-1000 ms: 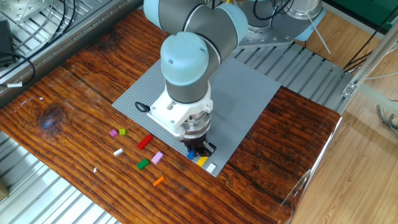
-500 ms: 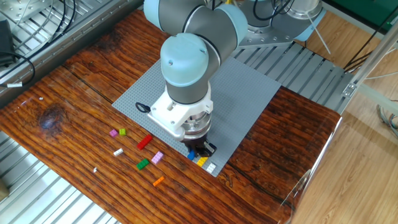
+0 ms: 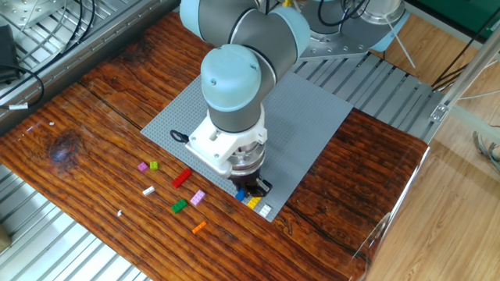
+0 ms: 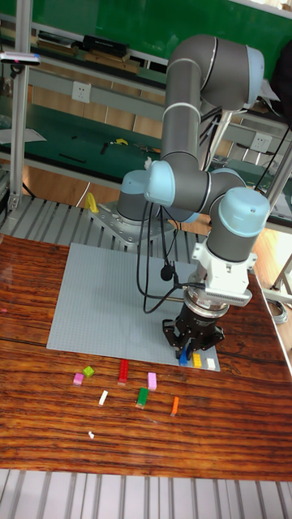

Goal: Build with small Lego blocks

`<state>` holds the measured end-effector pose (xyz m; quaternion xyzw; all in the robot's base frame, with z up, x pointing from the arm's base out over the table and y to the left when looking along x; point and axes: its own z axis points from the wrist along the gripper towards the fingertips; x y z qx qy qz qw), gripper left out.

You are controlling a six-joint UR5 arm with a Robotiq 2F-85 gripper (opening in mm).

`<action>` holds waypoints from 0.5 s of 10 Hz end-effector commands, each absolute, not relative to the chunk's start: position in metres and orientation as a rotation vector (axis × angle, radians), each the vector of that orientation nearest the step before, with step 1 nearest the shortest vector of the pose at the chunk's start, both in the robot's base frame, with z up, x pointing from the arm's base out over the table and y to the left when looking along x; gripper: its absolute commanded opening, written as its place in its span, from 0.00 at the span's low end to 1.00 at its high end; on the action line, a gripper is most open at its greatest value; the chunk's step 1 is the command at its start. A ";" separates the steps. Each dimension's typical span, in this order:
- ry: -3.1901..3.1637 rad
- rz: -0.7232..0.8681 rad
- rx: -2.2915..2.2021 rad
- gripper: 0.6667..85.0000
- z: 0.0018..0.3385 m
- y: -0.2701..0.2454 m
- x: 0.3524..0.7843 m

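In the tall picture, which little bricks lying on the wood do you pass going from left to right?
Pink brick → lime brick → white brick → red brick → green brick → light pink brick → orange brick.

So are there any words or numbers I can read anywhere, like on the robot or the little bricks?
No readable text in either view.
The small coloured plastic Lego bricks and the big grey studded square baseplate show no lettering.
The grey and light-blue robot arm and its black end effector show no readable label.
The white wall sockets are too small to read.
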<state>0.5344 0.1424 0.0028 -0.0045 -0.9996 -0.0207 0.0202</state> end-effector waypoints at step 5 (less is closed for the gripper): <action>-3.075 -0.096 0.077 0.44 0.004 0.146 0.530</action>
